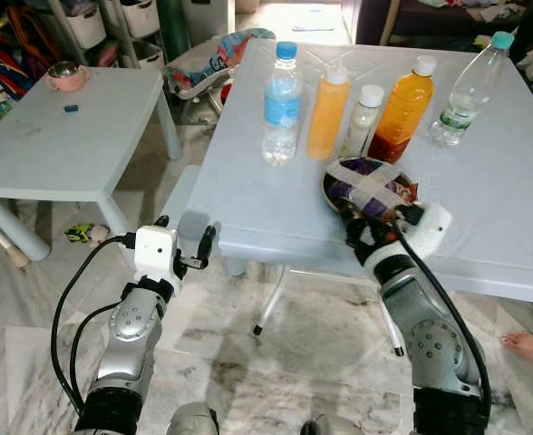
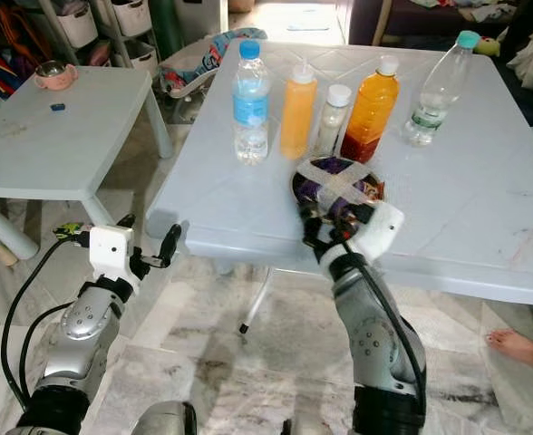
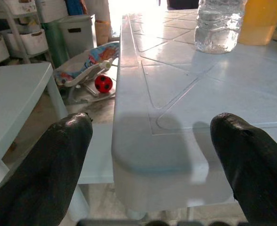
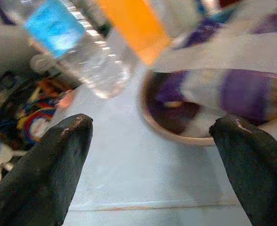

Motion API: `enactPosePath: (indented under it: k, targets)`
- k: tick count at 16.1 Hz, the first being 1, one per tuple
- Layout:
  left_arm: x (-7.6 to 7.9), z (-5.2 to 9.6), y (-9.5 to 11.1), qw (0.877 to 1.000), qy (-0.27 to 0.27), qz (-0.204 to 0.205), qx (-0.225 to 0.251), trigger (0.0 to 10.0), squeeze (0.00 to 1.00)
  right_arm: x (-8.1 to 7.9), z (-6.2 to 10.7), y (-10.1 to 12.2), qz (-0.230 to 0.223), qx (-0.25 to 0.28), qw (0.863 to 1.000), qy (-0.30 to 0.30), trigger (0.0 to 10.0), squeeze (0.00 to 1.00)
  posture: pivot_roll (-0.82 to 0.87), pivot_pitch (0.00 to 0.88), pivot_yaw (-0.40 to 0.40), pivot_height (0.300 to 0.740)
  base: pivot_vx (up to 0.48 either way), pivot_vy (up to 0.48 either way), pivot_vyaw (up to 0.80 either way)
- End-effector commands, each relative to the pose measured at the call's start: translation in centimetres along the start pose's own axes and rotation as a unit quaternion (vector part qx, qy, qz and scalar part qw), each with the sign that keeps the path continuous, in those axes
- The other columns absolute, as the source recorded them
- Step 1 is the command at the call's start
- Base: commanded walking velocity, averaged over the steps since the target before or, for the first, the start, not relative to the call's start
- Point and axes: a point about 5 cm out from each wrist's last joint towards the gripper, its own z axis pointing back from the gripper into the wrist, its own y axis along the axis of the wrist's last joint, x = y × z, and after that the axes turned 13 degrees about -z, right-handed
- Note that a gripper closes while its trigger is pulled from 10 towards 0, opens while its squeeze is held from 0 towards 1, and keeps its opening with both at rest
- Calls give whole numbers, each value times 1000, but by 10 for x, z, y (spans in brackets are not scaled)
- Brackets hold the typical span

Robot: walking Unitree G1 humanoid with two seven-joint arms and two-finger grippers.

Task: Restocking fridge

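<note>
On the big pale table (image 1: 484, 199) in front of me stands a row of bottles. From my left there is a water bottle (image 1: 282, 101) with a blue cap and blue label, and clear water fills most of it. Next is an orange squeeze bottle (image 1: 327, 112) with a white nozzle, full of orange stuff. Then comes a small jar (image 1: 363, 120) with a white lid (I cannot tell what is inside). Next is a juice bottle (image 1: 401, 109) with a white cap, orange on top and red near the bottom. Last is a clear bottle (image 1: 467, 89) with a teal cap. All five stand straight up.

Just in front of the row, near the table edge, sits a round bowl (image 1: 336, 188). It holds purple and dark packets, and two strips of pale tape cross over the top. The tape hides most of what is inside. It sits flat with its open side up.

My right gripper (image 1: 382, 220) is at the near rim of the bowl with my fingers spread wide. In my right wrist view everything is blurry, and I cannot tell if a finger touches the bowl.

My left gripper (image 1: 183, 241) hangs at the near left corner of the table, fingers spread wide, holding nothing.

To my left is a small table (image 1: 58, 149) with a pink cup (image 1: 65, 76). A bare foot (image 1: 528, 347) shows on the floor at my right, cut off by the edge.
</note>
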Motion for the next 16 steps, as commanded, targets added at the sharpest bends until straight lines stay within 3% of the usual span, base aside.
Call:
enactPosePath:
  k: [1, 2, 5, 6, 8, 16]
  targets:
    - [-1, 1, -1, 1000, -6, -6, -2, 10000, 0, -20, 0, 2, 35, 7, 998, 52, 10000, 141, 8, 46, 16, 740, 0, 0, 0]
    - [-1, 1, -1, 1000, -6, -6, -2, 10000, 0, -24, 1, 2, 53, 9, 997, 63, 10000, 0, 7, 46, 16, 740, 0, 0, 0]
    - [2, 0, -1, 1000, -7, -4, -1, 10000, 0, -23, 0, 2, 16, 0, 999, 52, 10000, 0, 6, 45, 12, 740, 0, 0, 0]
    - [3, 0, -1, 1000, -8, -3, -2, 10000, 0, -17, -1, 1, -35, -2, 999, 30, 10000, 0, 6, 45, 12, 740, 0, 0, 0]
    - [2, 0, -1, 1000, -8, -4, -2, 10000, 0, -9, -3, 0, -70, 1, 997, 10, 10000, 0, 10, 48, 14, 740, 0, 0, 0]
    - [2, 0, -1, 1000, -8, -4, -2, 10000, 0, -9, -3, 0, -70, 1, 997, 10, 10000, 0, 10, 48, 14, 740, 0, 0, 0]
